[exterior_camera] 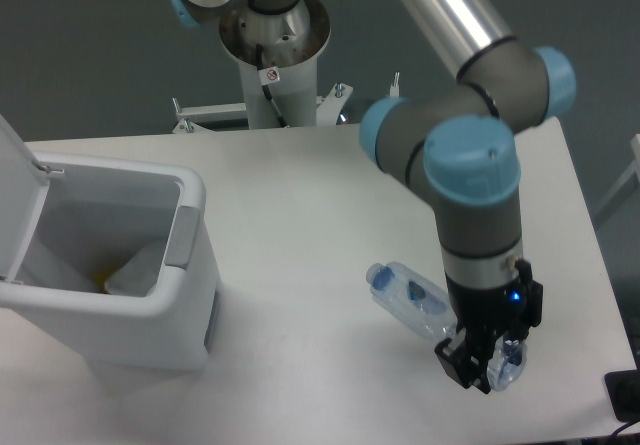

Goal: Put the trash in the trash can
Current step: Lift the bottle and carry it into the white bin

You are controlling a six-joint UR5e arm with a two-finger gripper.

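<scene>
Bottle (410,300) sits clamped at its base in the gripper (483,365) near the desk's (300,185) front right edge, well apart from the open-lidded trash can (150,305).

Bare table (300,215) between bottle (415,300) and open-lidded trash can (120,295).

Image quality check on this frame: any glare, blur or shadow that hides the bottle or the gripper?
Fixed camera view: even, soft light; a bright glare streak on the arm's metal tube. The bottle is see-through, so its edges read faintly against the white table. The gripper looks dark and slightly soft, so whether it is closed on the bottle is unclear. The trash can casts a soft shadow at its base.
</scene>
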